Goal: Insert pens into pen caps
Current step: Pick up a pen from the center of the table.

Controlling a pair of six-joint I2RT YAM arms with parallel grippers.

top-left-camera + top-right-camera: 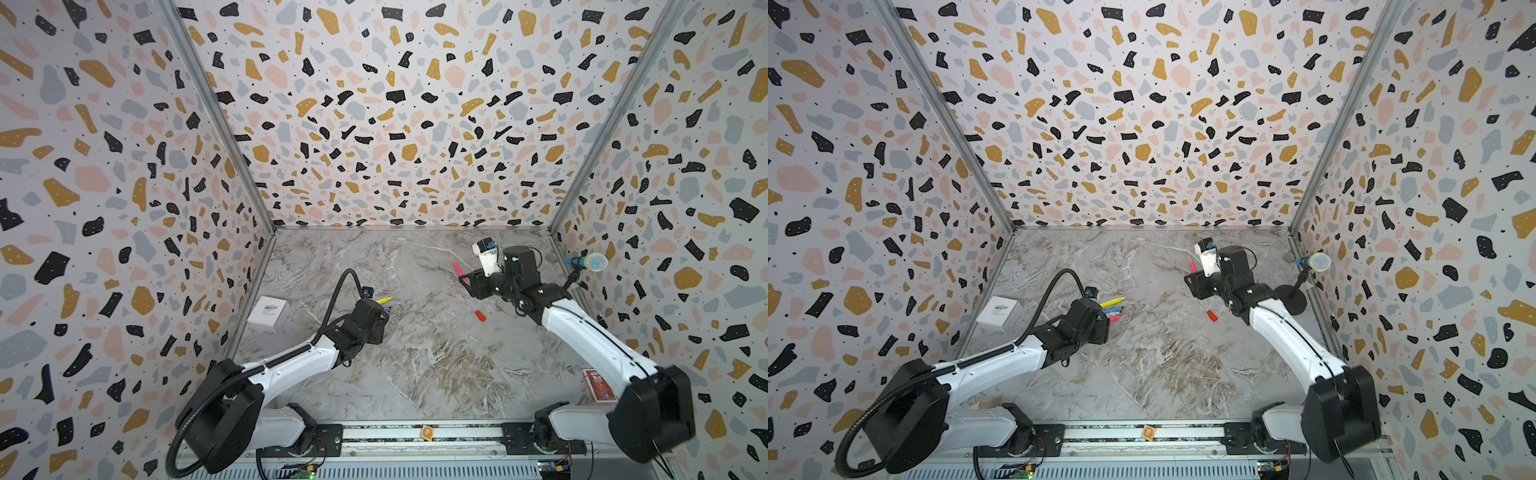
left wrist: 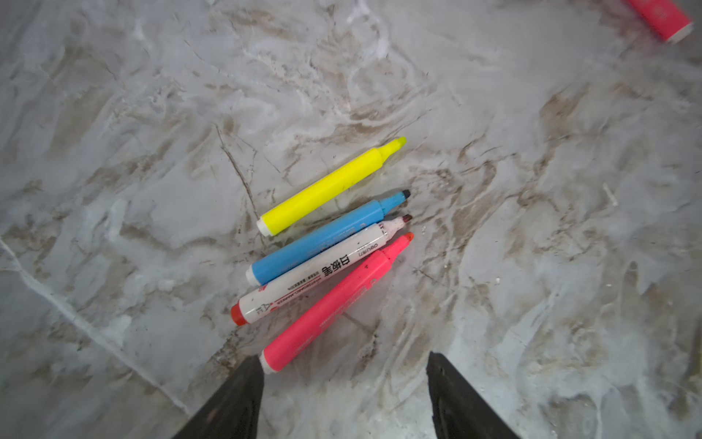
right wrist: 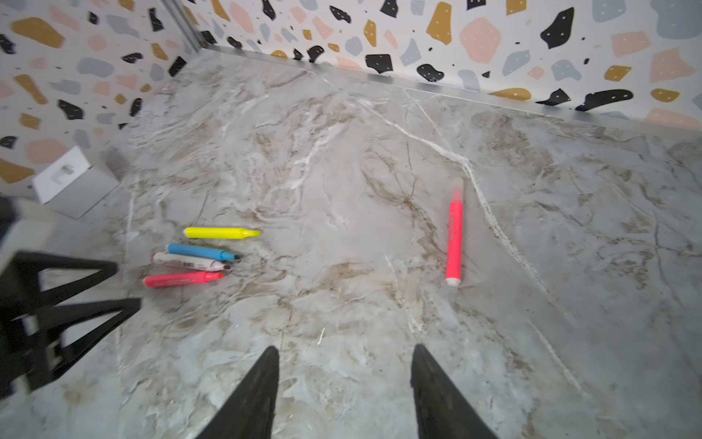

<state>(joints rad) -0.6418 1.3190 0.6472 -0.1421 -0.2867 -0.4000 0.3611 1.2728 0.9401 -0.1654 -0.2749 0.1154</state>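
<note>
Four uncapped pens lie side by side left of centre: yellow [image 2: 330,186], light blue [image 2: 323,239], white with red end [image 2: 315,273] and pink [image 2: 334,304]. My left gripper [image 2: 343,359] hovers open just above them, one fingertip [image 2: 254,365] beside the pink pen's rear end. A second pink pen [image 3: 454,239] lies alone on the table toward the back right. My right gripper [image 3: 344,349] is open and empty, raised near that pen [image 1: 457,266]. A red-orange pen cap [image 1: 480,316] lies on the table between the arms.
A white box [image 1: 268,313] stands by the left wall. A microphone on a stand [image 1: 590,262] is at the right wall, and a red card box [image 1: 598,384] lies under the right arm. A small clear piece [image 1: 475,339] lies near the centre.
</note>
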